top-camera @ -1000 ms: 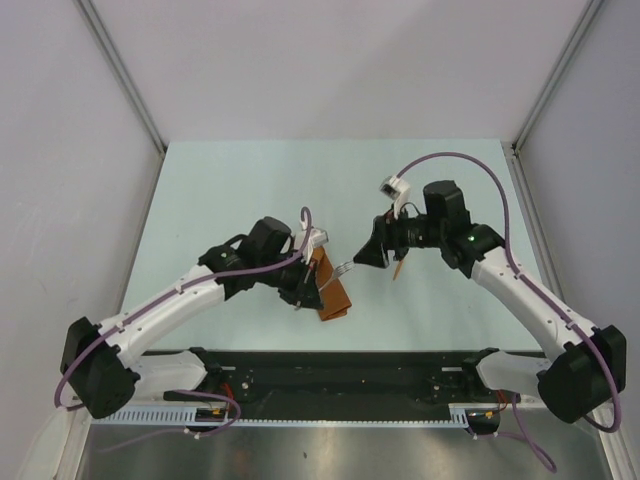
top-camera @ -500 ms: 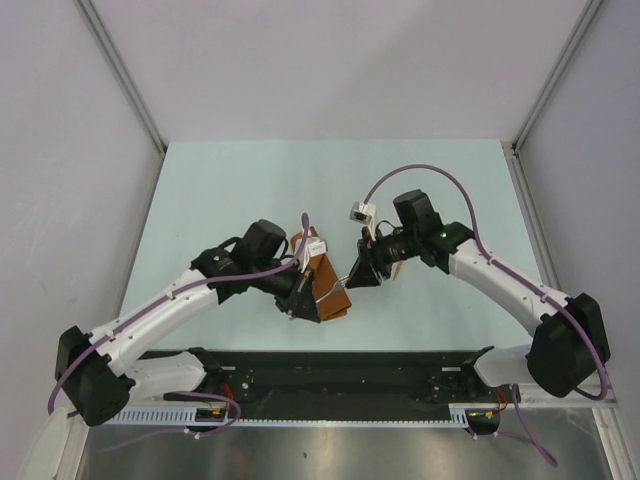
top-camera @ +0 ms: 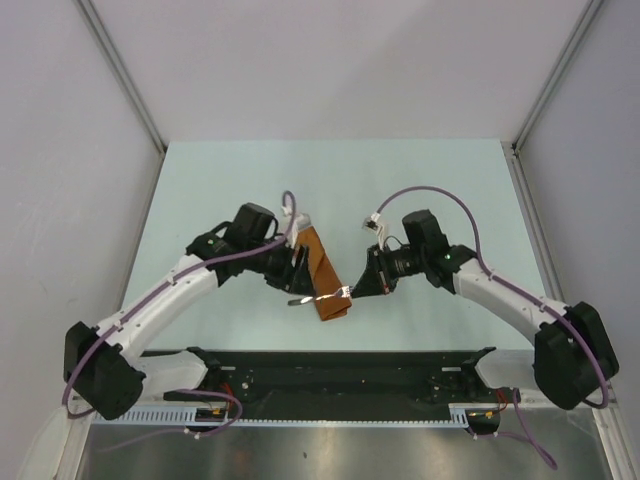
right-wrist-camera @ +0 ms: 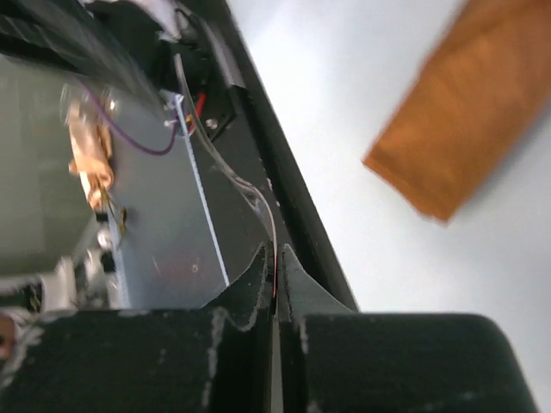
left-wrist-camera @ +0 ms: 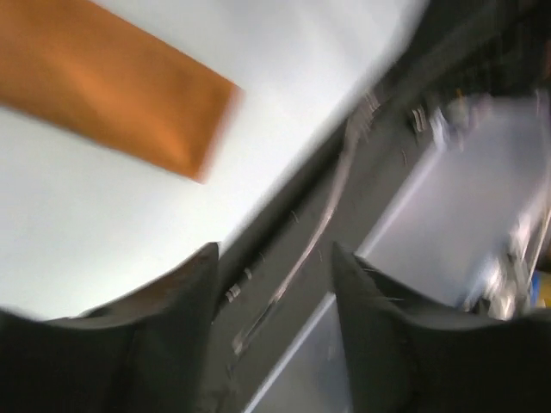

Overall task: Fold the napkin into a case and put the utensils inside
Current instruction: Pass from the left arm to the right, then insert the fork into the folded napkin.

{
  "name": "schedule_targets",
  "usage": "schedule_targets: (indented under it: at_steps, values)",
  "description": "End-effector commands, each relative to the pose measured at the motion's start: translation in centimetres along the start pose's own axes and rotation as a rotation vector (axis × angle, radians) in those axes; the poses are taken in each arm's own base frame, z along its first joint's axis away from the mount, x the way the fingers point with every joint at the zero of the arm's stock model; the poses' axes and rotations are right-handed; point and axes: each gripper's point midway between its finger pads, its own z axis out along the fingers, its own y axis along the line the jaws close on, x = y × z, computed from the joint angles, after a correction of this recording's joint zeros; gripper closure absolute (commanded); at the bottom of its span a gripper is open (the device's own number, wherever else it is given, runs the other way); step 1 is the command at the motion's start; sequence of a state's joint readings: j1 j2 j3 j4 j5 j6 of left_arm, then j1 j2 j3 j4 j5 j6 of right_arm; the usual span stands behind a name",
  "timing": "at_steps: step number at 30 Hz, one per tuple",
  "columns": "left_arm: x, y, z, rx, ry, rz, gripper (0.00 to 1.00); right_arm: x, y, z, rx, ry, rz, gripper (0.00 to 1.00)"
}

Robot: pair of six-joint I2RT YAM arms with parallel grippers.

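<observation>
Pale green table (top-camera: 220,180), narrow rust-orange case (top-camera: 322,275) lying flat near its front middle

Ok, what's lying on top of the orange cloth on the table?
A silver fork is held by the right gripper above the near end of the cloth. Nothing shows on it. Whether anything is tucked inside its folds is hidden.

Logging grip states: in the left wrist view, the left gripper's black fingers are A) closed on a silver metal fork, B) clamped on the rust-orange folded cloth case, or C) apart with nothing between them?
C: the left gripper has its black fingers apart with an empty gap, and the rust-orange folded cloth case lies clear of them.
</observation>
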State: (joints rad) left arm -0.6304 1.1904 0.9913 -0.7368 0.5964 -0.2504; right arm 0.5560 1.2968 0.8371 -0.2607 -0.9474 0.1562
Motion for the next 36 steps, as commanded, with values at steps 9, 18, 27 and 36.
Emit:
schedule_targets:
  at_steps: [9, 18, 27, 36]
  values:
    - [-13.6, 10.9, -3.1, -0.311, -0.504, -0.338, 0.65, 0.5, -4.1, -1.6, 0.379, -0.634, 0.831, 1.00]
    - [-14.9, 16.0, 2.8, -0.326, -0.399, -0.424, 0.93, 1.2, -5.8, -1.2, 0.523, -0.862, 0.953, 1.00]
    - [-15.8, 18.7, 5.0, -0.379, -0.331, -0.462, 0.96, 2.0, -7.6, 1.1, 0.543, -0.861, 0.989, 1.00]
    - [-14.9, 20.9, 6.5, -0.438, -0.263, -0.492, 0.96, 2.6, -8.2, 2.9, 0.541, -0.821, 0.991, 1.00]
